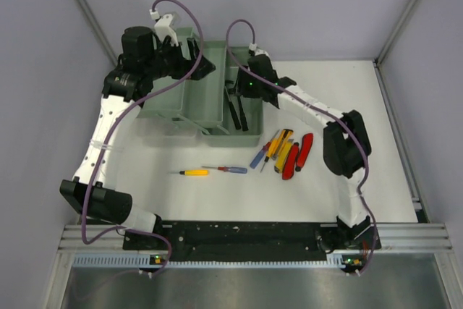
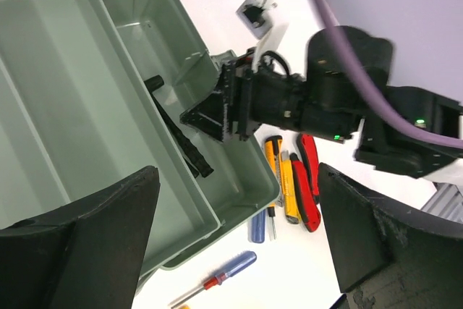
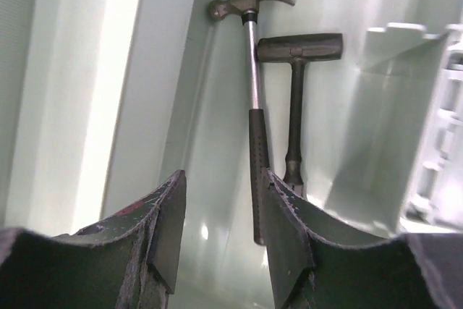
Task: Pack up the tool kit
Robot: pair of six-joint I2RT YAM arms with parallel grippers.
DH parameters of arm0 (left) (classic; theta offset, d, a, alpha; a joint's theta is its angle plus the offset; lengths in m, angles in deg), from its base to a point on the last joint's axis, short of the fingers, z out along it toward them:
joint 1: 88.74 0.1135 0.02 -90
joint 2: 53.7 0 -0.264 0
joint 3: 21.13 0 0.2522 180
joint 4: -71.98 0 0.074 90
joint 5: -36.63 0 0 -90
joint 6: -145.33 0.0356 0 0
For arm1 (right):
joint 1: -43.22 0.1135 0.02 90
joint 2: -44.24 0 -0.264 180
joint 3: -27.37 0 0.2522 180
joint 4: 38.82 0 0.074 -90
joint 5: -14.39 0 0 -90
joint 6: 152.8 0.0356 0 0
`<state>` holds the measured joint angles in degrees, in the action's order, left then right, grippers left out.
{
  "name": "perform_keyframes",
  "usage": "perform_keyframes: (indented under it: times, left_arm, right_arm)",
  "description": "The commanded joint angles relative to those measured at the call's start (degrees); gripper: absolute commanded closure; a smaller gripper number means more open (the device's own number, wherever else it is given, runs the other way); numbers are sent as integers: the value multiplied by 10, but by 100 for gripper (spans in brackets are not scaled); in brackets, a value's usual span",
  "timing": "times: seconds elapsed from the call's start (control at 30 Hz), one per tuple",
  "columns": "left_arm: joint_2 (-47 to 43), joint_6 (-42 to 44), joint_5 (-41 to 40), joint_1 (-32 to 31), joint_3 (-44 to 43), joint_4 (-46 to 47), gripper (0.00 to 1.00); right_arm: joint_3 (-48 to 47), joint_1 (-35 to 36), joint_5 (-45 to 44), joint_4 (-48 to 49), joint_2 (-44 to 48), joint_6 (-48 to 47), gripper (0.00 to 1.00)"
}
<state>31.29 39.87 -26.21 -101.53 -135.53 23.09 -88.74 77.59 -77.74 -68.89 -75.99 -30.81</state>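
Observation:
The sage-green toolbox stands open at the back left; it also shows in the left wrist view. Two black hammers lie in its right compartment: a claw hammer and a mallet. My right gripper hangs open and empty inside that compartment, its right finger beside the claw hammer's handle. My left gripper is open and empty above the box's trays. Yellow utility knives, red utility knives and four screwdrivers lie on the table.
The loose tools lie in front of the box: a yellow-handled screwdriver, a blue-handled one, another blue one, another yellow one. The white table ends at grey walls at the back and sides. A black rail runs along the near edge.

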Motion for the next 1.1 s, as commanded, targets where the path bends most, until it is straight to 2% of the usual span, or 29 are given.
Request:
perform_keyframes:
  times: [0.0,0.17,0.23,0.27,0.33,0.37,0.5,0.67,0.77,0.83,0.9,1.07]
  left_arm:
    - [-23,6,23,-1,5,18,7]
    - [-30,14,-9,-1,0,14,7]
    - [-31,18,-25,0,-8,8,7]
    - [-32,21,-32,0,-10,6,7]
    - [-35,26,-50,0,-14,0,7]
    - [-37,29,-59,0,-15,-2,7]
    - [-45,31,-84,1,-15,-5,3]
    - [-64,23,-124,3,-7,3,2]
    - [-76,15,-135,5,0,3,2]
    - [-85,12,-146,6,1,-7,2]
    - [-95,13,-167,6,1,-21,2]
    - [-148,14,-265,8,29,-49,2]
  right_arm:
    - [45,3,-20,-1,110,-65,54]
    - [153,3,-1,0,217,-146,38]
    - [198,3,46,4,262,-188,29]
    - [220,3,77,13,284,-213,24]
    - [272,3,158,40,335,-255,6]
    - [299,4,188,51,358,-264,1]
    - [369,18,267,70,428,-293,1]
    - [396,98,240,60,425,-357,2]
    - [387,151,204,45,380,-385,11]
    - [381,181,191,44,348,-391,26]
    - [379,204,171,52,317,-388,32]
    - [406,242,86,124,254,-381,38]
